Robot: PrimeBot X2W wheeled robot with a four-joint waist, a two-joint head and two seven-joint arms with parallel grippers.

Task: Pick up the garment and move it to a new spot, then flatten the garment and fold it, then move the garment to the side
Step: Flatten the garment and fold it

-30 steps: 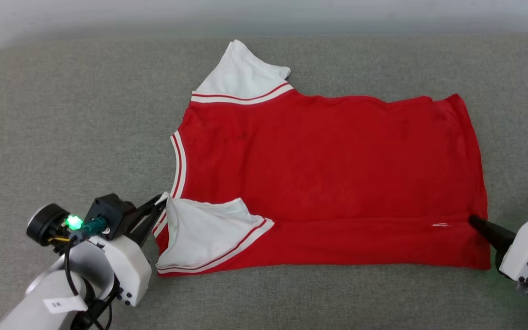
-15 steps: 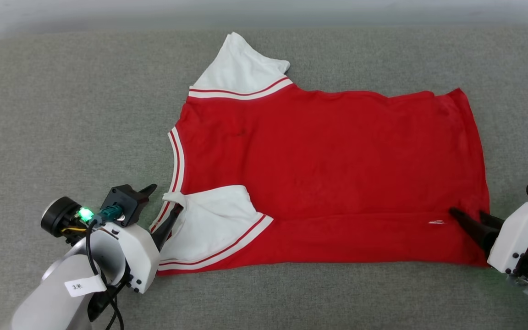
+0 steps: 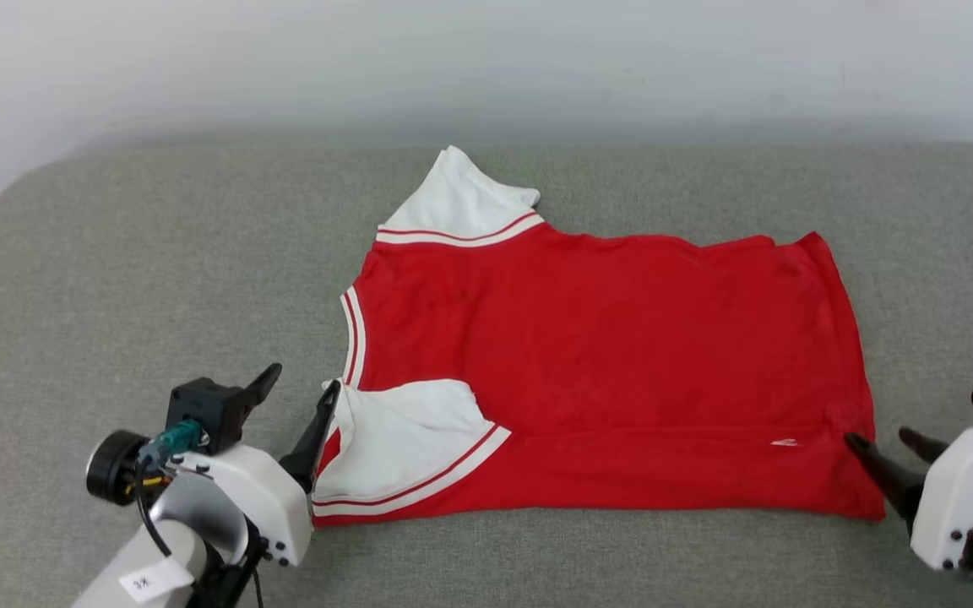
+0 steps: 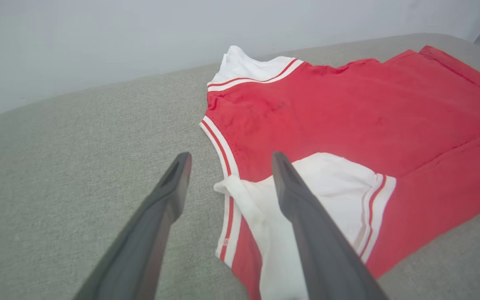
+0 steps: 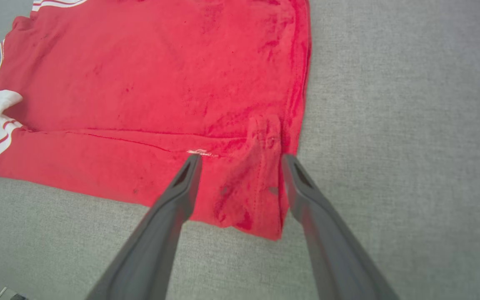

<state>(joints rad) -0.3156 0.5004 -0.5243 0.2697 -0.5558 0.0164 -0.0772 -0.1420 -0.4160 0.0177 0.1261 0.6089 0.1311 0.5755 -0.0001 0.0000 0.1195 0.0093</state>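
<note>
The garment (image 3: 613, 355) lies spread on the grey cushion, plain red side up, collar to the left and hem to the right. Its near long edge is folded over the body, with the near white sleeve (image 3: 402, 439) lying on top. The far white sleeve (image 3: 457, 203) sticks out at the back. My left gripper (image 3: 301, 393) stands open at the collar end, one finger beside the near sleeve (image 4: 327, 183), holding nothing. My right gripper (image 3: 883, 443) is open at the near hem corner (image 5: 256, 196), fingers apart over the cloth. The lettering is hidden.
The grey cushion (image 3: 157, 279) runs wide to the left and in front of the shirt. A pale wall (image 3: 486, 59) rises behind its rounded back edge. To the right of the hem lies bare grey fabric (image 5: 411, 125).
Both grippers have let go of the folded near edge and opened. They have drawn back slightly. The head camera has tilted up, so the whole scene sits lower in the picture.
</note>
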